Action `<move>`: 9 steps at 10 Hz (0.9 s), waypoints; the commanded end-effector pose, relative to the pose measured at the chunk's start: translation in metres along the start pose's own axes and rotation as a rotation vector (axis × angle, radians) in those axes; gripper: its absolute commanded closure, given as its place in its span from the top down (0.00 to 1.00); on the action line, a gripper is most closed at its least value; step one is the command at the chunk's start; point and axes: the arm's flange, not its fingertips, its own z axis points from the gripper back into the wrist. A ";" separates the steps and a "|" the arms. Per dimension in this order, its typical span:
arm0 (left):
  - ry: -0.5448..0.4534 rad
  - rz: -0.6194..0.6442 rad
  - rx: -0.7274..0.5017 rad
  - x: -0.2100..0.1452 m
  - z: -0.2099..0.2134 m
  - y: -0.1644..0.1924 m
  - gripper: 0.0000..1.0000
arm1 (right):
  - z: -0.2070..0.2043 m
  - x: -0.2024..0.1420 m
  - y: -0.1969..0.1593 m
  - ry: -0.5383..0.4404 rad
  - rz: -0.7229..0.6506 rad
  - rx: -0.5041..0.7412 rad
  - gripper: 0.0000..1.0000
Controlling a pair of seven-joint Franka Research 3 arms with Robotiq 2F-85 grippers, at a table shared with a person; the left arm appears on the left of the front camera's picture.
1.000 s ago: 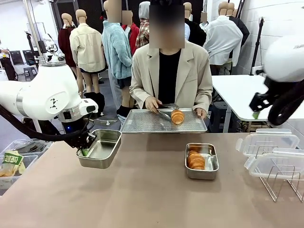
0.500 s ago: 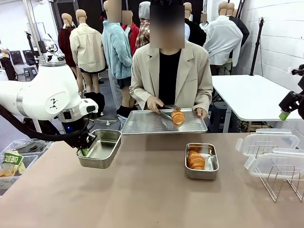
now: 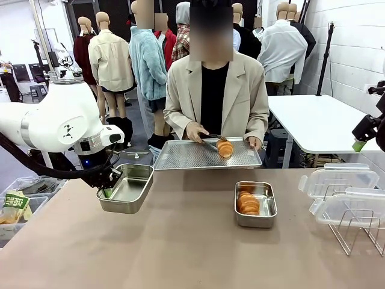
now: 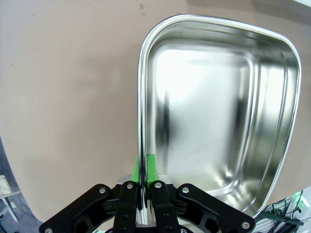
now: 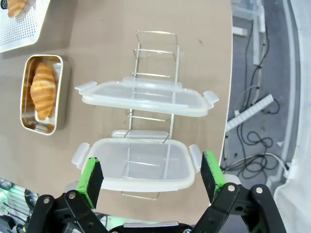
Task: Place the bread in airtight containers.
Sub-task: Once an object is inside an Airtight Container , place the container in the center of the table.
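Front view, middle: one glossy golden-brown ridged pastry point(image 3: 225, 148) lies on the perforated steel tray point(image 3: 180, 156); a second pastry point(image 3: 248, 203) fills a small steel tin point(image 3: 269, 208). My left gripper point(image 4: 145, 162) pinches the empty steel tin point(image 4: 218, 97) by its rim; my right gripper point(image 5: 151, 172) gapes empty over clear lids point(image 5: 146, 97). Next, probably: present that tin.

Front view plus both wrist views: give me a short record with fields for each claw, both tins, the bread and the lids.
left claw: shut on the rim of the empty tin
right claw: open, above the lids
empty tin: at the left of the table, nothing inside
filled tin: mid-table, bread inside
other bread: over the perforated tray, at the person's tongs
lids: two, clear, off, lying over a wire rack
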 end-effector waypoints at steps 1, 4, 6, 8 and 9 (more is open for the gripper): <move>-0.013 0.000 -0.002 0.001 0.004 0.002 0.00 | 0.000 -0.001 0.000 -0.001 0.006 -0.007 1.00; -0.013 0.000 -0.002 0.001 0.004 0.002 0.00 | 0.000 -0.001 0.000 -0.001 0.006 -0.007 1.00; -0.013 0.000 -0.002 0.001 0.004 0.002 0.00 | 0.000 -0.001 0.000 -0.001 0.006 -0.007 1.00; -0.013 0.000 -0.002 0.001 0.004 0.002 0.00 | 0.000 -0.001 0.000 -0.001 0.006 -0.007 1.00; -0.013 0.000 -0.002 0.001 0.004 0.002 0.00 | 0.000 -0.001 0.000 -0.001 0.006 -0.007 1.00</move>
